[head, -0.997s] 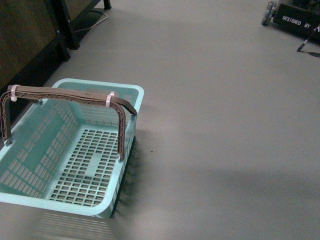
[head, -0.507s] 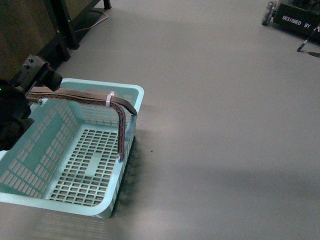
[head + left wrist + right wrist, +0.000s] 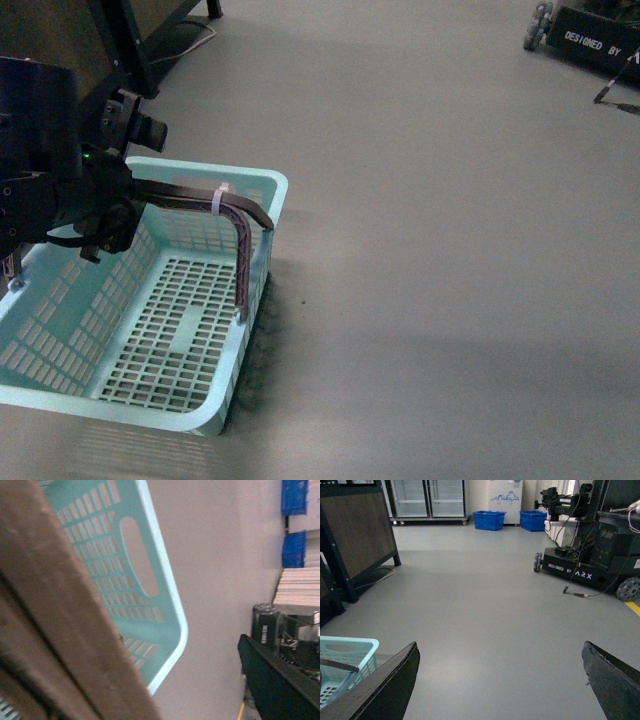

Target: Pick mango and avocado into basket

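Observation:
The turquoise basket [image 3: 150, 330] stands on the floor at the left and is empty. Its brown handles [image 3: 240, 240], tied with a white zip tie, stand up over it. My left gripper [image 3: 140, 125] is open above the basket's far left corner, close to the handles. In the left wrist view the handle [image 3: 55, 615] fills the near side, the basket wall [image 3: 135, 565] lies behind it, and one dark finger [image 3: 280, 680] shows. My right gripper [image 3: 500, 680] is open and empty above bare floor, with the basket's corner [image 3: 345, 647] beside it. The mango and the avocado are out of view.
A dark wood-panelled stand [image 3: 360, 535] and its black legs [image 3: 130, 60] are at the far left. Another ARX robot base [image 3: 585, 565] stands at the far right. Blue crates [image 3: 492, 520] and glass-door fridges line the far wall. Grey floor lies to the basket's right.
My left arm has come into the front view from the left and moved up over the basket's far left corner, covering that end of the handles. The basket has not moved.

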Available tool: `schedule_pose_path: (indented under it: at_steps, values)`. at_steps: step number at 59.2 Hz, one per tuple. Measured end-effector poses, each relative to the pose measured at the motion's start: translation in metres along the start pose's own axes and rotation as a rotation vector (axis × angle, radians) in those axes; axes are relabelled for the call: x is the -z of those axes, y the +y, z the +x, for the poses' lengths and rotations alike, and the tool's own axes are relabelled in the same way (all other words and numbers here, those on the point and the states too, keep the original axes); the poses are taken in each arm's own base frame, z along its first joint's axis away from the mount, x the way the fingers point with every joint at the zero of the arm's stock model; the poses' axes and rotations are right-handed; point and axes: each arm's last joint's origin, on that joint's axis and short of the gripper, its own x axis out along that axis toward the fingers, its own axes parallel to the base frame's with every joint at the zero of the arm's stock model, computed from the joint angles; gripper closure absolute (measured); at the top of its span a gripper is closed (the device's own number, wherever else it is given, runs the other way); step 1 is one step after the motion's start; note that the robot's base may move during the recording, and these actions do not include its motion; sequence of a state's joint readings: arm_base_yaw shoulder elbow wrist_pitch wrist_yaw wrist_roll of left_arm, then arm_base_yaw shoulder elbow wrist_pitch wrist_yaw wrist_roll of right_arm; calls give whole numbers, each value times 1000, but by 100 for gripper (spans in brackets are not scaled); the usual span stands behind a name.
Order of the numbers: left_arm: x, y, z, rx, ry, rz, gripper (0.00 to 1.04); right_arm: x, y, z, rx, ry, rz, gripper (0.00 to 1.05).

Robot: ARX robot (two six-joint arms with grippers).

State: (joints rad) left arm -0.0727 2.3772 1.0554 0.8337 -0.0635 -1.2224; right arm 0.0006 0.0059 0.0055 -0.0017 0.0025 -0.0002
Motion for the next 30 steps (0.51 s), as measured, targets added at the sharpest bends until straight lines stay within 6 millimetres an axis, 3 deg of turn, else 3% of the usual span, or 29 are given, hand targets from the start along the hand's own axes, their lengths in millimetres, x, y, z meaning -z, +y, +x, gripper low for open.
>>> schedule_pose_path:
  at_steps: [16, 30]
  values:
    - [-2, -7, -9, 25, -41, -179, 85, 0, 0, 0, 0, 0, 0, 8]
    - [-31, -49, -55, 71, -92, -226, 87, 0, 0, 0, 0, 0, 0, 8]
